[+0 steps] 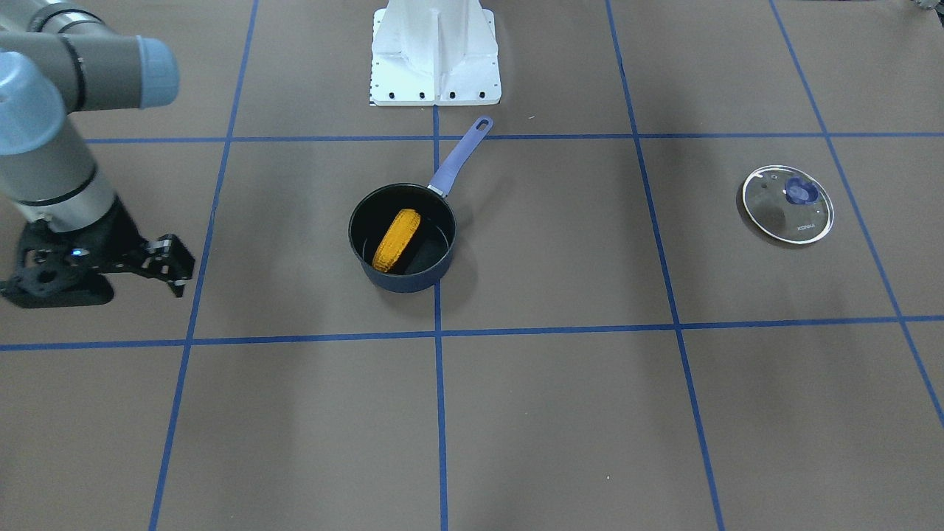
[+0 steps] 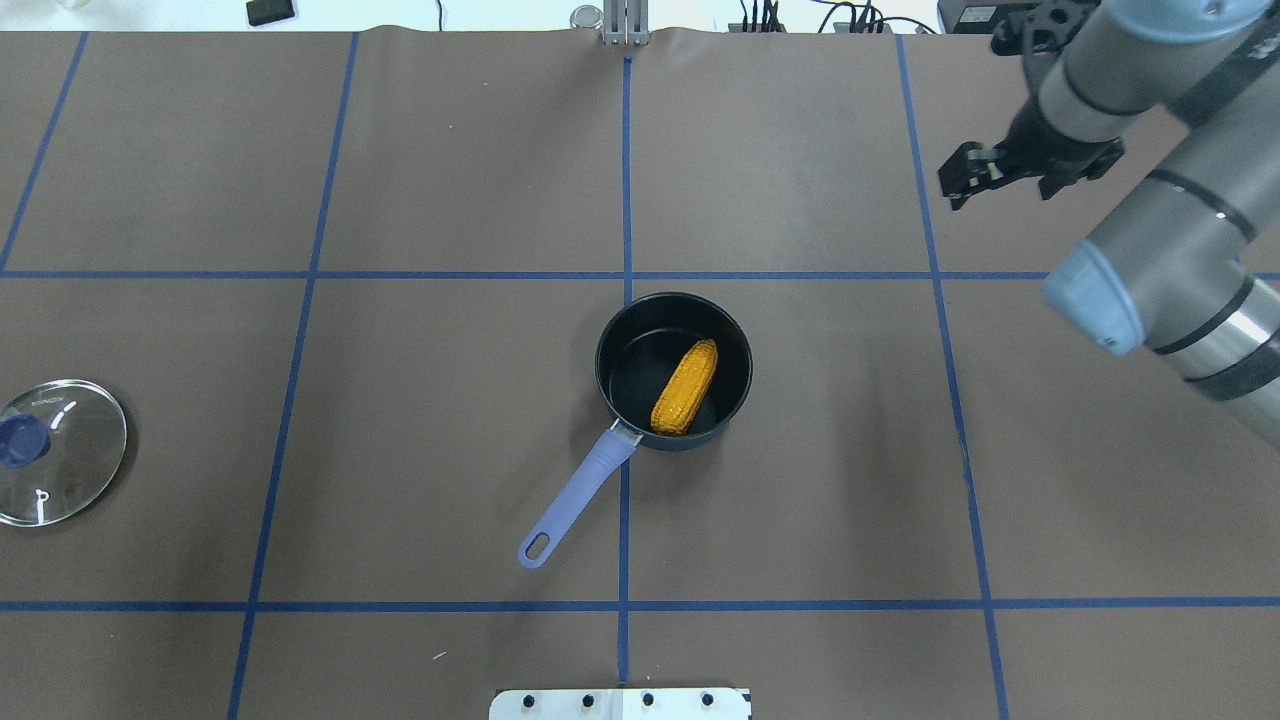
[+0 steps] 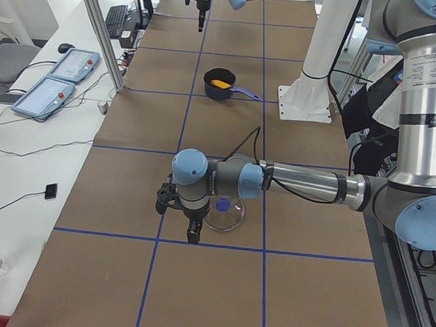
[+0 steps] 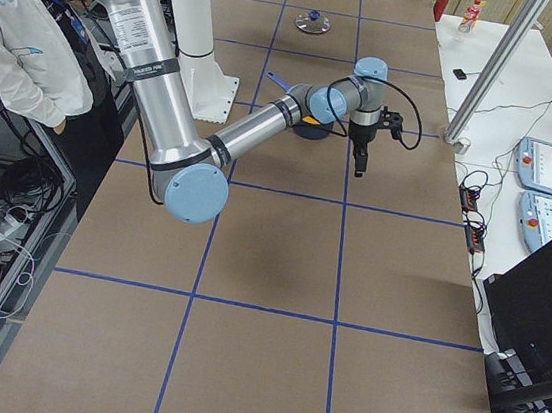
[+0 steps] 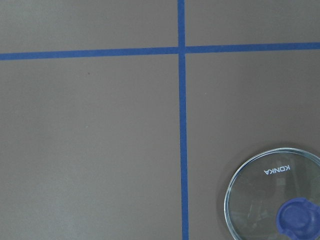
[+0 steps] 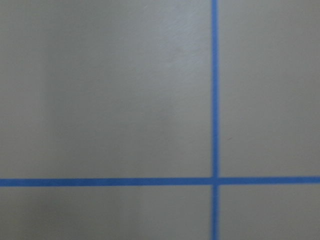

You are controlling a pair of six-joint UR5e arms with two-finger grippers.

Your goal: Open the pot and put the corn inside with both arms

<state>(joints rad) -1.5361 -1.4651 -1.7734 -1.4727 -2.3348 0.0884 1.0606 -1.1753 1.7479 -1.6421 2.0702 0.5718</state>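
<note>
Corn point(image 2: 686, 388) is seen lying diagonally inside the open pot point(image 2: 606, 365), well apart from both grippers; the right gripper point(image 2: 962, 178) is nearer, the left gripper point(image 3: 192, 234) beside the lid point(image 2: 70, 455). Both grippers are open.

brown blue-taped table point(image 2: 400, 180) carries the pot point(image 2: 640, 325) and, well apart, a glass lid point(image 2: 75, 450).

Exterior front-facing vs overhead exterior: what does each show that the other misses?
Front-facing only: the white column rising off the base plate. Overhead only: cables and a black box past the table's far edge. Both: the corn lying in the open pot, the glass lid flat on the table well aside, and the right gripper. Neither shows the left gripper.
</note>
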